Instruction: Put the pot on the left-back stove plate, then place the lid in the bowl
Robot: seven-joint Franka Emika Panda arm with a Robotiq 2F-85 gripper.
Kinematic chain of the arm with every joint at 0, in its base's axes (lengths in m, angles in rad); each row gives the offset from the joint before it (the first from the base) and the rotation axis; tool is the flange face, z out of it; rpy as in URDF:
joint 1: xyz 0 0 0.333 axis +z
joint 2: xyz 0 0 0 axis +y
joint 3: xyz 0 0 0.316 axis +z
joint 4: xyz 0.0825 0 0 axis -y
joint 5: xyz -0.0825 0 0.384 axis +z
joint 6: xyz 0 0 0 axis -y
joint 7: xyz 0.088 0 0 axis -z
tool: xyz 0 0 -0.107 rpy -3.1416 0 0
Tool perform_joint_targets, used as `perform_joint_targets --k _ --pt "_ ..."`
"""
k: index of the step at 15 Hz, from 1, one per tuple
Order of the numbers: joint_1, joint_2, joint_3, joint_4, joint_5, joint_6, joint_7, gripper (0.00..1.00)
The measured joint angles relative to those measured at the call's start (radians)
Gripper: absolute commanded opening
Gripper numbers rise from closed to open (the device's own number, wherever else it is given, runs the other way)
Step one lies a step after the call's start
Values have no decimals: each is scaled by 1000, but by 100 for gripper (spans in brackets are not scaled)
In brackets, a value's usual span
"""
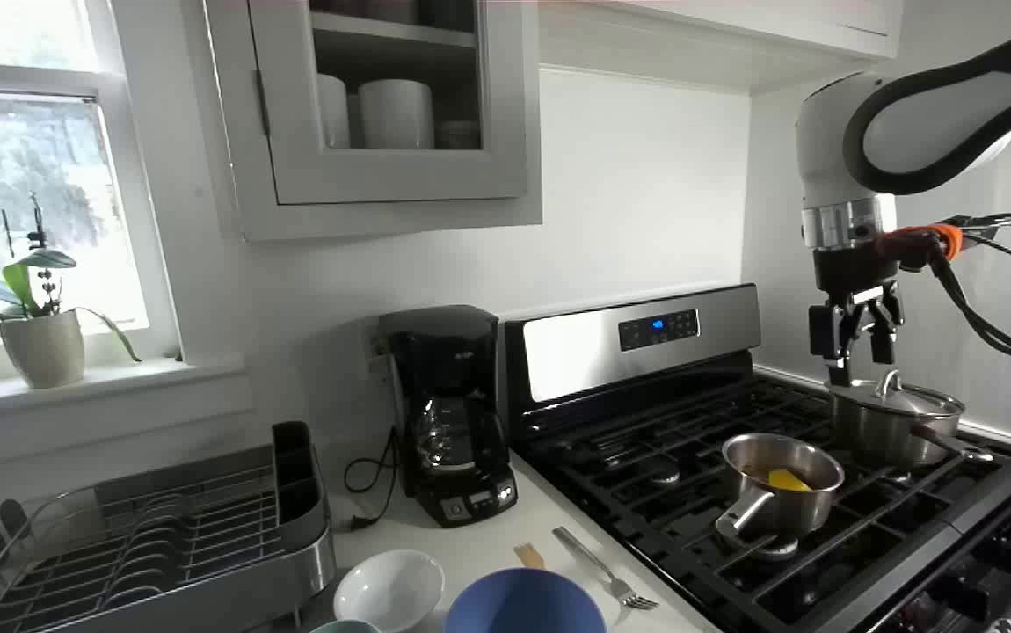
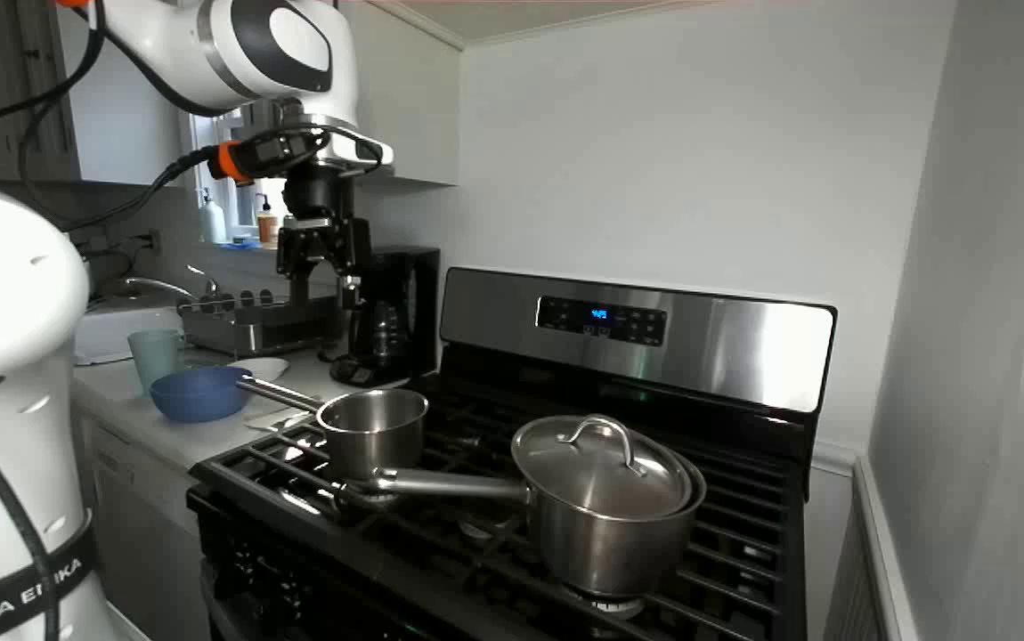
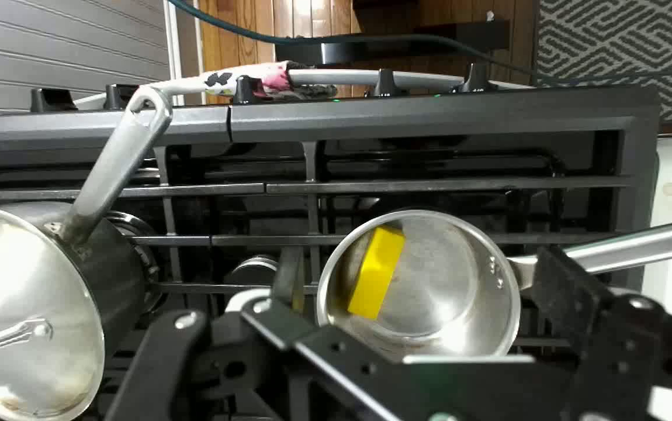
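The small metal pot (image 1: 791, 510) stands on the left-front burner with a yellow block (image 3: 377, 272) inside; it also shows in an exterior view (image 2: 376, 452) and in the wrist view (image 3: 429, 266). Its long handle points toward the counter. The left-back stove plate (image 1: 662, 473) has nothing on its grate. The lid (image 2: 601, 467) rests on the larger steel pot (image 2: 605, 552). My gripper (image 2: 325, 294) is open and empty, above the small pot and apart from it; in the wrist view its fingers (image 3: 423, 278) appear either side of the pot. A blue bowl (image 1: 523, 607) and a white bowl (image 1: 389, 587) sit on the counter.
A black coffee maker (image 1: 448, 422) stands beside the range, close to the left-back burner. A fork (image 1: 607, 567) lies by the bowls. A dish rack (image 1: 207, 527) and a green cup (image 2: 156, 356) are further along the counter. The larger pot's handle (image 2: 454, 483) points toward the front of the range.
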Motion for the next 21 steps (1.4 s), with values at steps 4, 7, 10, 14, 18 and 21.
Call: perform_joint_targets --k 4,7,10,14,18,21 --pt "0 0 0 0 0 0 0 100" --pt "0 0 0 0 0 0 0 100" --pt "1 0 0 0 0 0 0 100" --pt "5 29 -1 12 86 41 75 100" --pt "24 123 21 40 178 131 165 100" --pt "25 206 61 65 175 181 268 100"
